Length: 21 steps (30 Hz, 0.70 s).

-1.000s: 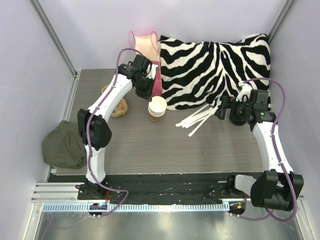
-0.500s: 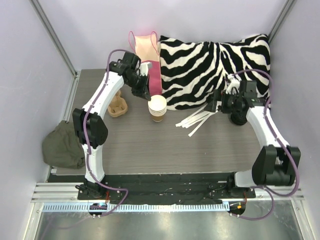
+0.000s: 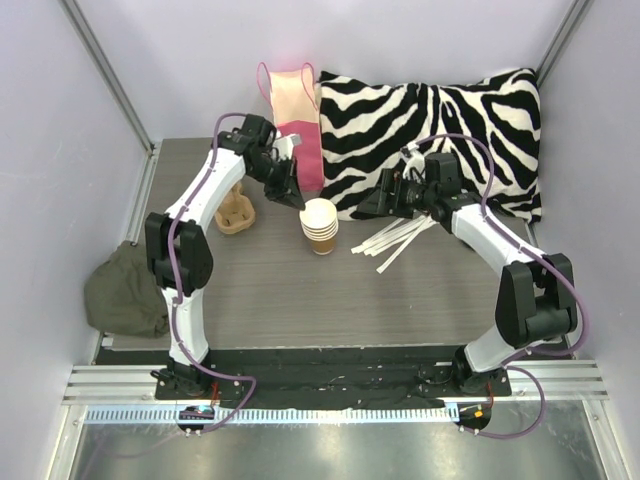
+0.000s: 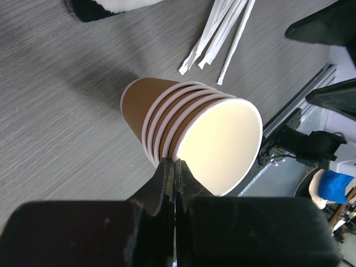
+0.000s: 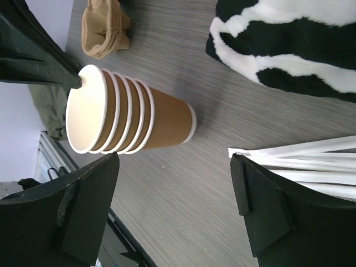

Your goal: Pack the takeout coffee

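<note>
Now the right gripper (image 5: 173, 167) is closing in on the cups (image 3: 320, 226), swinging over from the right edge of the bench (image 3: 270, 290), along the front of the pillow (image 3: 430, 130) and above the straws (image 3: 395, 240). Its jaws are standing wide apart, with the nested stack lying ahead of the gap but not yet between them. Meanwhile the left gripper (image 4: 174, 167) is staying at the stack's rim, jaws pressed together right at the lip of the top cup and apparently pinching it, though the paper between them is not showing clearly. The stack is standing on the bench just in front of the pillow's corner and near the pink bag (image 3: 297, 100). It is sitting slightly nearer the arms than a second ago, so the left arm is probably dragging or steadying it. This is looking like a two-armed set-up, one arm gripping the top cup while the other is coming to hold the rest, likely to peel a cup free. Nothing is packed yet, and the carrier (image 3: 237, 212) is lying apart to the left.
</note>
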Each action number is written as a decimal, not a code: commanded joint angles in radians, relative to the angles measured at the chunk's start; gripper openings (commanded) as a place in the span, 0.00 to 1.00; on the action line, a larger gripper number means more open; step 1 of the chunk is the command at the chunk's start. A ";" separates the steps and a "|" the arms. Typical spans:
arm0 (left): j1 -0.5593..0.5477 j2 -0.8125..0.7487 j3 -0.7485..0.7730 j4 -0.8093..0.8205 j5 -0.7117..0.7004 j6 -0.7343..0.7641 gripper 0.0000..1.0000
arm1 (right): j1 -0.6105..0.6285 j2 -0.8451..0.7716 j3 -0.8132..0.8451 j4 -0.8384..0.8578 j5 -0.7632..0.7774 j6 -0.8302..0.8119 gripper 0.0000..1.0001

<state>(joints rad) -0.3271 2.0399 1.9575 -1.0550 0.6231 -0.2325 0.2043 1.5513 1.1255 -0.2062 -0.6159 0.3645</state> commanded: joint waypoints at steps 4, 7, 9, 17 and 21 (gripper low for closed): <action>0.037 -0.037 -0.025 0.070 0.112 -0.050 0.00 | 0.099 0.049 0.000 0.202 -0.016 0.125 0.87; 0.036 -0.043 -0.042 0.087 0.121 -0.062 0.00 | 0.118 0.072 0.007 0.200 -0.018 0.128 0.85; 0.037 -0.044 -0.051 0.098 0.124 -0.065 0.00 | 0.121 0.082 0.013 0.200 -0.018 0.132 0.85; 0.037 -0.050 -0.055 0.096 0.139 -0.065 0.00 | 0.150 0.124 0.037 0.200 -0.033 0.148 0.78; 0.036 -0.052 -0.060 0.095 0.142 -0.065 0.00 | 0.156 0.139 0.051 0.200 -0.041 0.159 0.77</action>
<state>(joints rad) -0.2886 2.0399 1.8969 -0.9844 0.7113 -0.2836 0.3450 1.6825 1.1252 -0.0559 -0.6342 0.5045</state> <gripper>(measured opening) 0.014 0.773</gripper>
